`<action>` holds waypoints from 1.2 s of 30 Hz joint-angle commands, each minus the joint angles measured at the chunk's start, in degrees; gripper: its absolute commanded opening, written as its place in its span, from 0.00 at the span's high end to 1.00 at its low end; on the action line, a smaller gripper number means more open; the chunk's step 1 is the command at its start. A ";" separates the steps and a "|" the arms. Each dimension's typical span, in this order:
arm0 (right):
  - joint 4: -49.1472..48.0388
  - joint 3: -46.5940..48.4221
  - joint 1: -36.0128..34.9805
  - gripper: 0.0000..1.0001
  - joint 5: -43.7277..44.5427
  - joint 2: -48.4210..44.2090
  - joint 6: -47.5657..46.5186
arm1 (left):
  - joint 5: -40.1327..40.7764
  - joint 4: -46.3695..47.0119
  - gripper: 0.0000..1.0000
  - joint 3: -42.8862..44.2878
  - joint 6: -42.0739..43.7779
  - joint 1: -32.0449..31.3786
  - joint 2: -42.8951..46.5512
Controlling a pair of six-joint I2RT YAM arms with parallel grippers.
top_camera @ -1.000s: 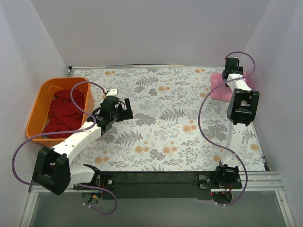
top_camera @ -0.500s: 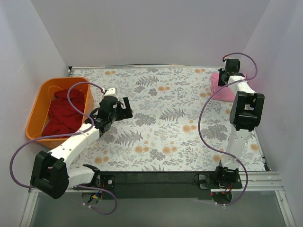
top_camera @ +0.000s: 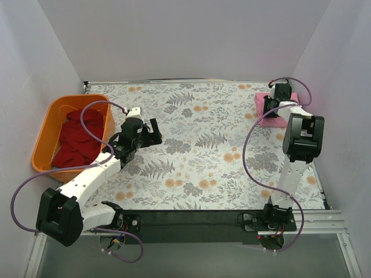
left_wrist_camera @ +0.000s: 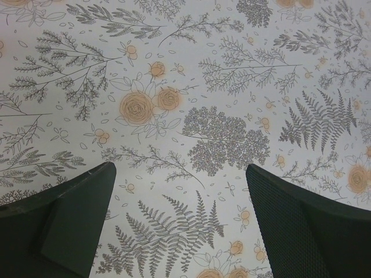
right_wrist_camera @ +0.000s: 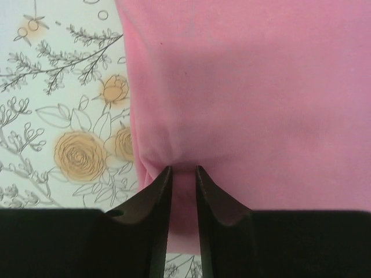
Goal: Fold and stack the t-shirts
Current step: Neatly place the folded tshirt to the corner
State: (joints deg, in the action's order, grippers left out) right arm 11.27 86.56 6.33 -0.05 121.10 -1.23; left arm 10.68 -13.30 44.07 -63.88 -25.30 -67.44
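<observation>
Right now the pink t-shirt [top_camera: 268,119] is lying as a compact folded patch at the far right corner of the counter [top_camera: 220,156], close to the right wall. Seen from the right wrist, the pink t-shirt [right_wrist_camera: 249,87] is filling most of the view, with its left edge running down over the floral print. The right pincer [right_wrist_camera: 183,171] is slightly open over that cloth near its near-left edge, pinching nothing, its two fingers [right_wrist_camera: 157,197] drawn almost together with only the pink cloth showing between them. From overhead, the right pincer [top_camera: 268,106] is reaching over the near-left part of the shirt, the arm stretching far forward.

Well apart, on the left side, the dark red t-shirts [top_camera: 78,139] are sitting heaped inside the orange basket [top_camera: 43,134]. Just beside the basket's right rim, the left pincer [top_camera: 152,134] is hanging over bare counter. From its wrist camera, the left pincer [left_wrist_camera: 179,168] is standing wide apart, holding nothing, with only flowers and ferns showing between its dark fingers [left_wrist_camera: 75,214].
</observation>
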 commanded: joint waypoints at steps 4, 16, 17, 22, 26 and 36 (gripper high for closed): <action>8.58 1.58 -0.70 0.70 -5.56 -9.38 4.47 | 1.27 0.91 0.12 -0.22 0.60 0.25 3.98; 16.95 -9.91 -0.70 0.42 -5.92 -48.21 10.72 | 10.15 -7.77 0.07 5.57 1.12 0.25 15.84; 16.77 -11.84 -0.70 0.40 -5.66 -53.46 11.34 | 10.67 -8.66 0.07 6.28 1.30 0.25 17.15; 16.33 -15.81 -0.79 0.28 -5.66 -67.01 14.68 | 12.79 -13.14 0.07 8.83 4.72 0.25 28.47; 17.56 -17.92 -5.00 0.20 -0.84 -73.36 14.24 | 13.58 -16.92 0.07 10.85 5.43 0.16 35.51; 19.67 -28.28 -16.17 0.02 15.59 -89.44 10.55 | 16.74 -26.86 0.07 11.12 -0.80 0.25 47.21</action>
State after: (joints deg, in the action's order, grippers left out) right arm 31.40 60.42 -8.27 8.78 35.81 11.33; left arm 25.17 -34.79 55.33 -62.11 -25.28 -21.93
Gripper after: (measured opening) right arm 0.984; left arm 0.932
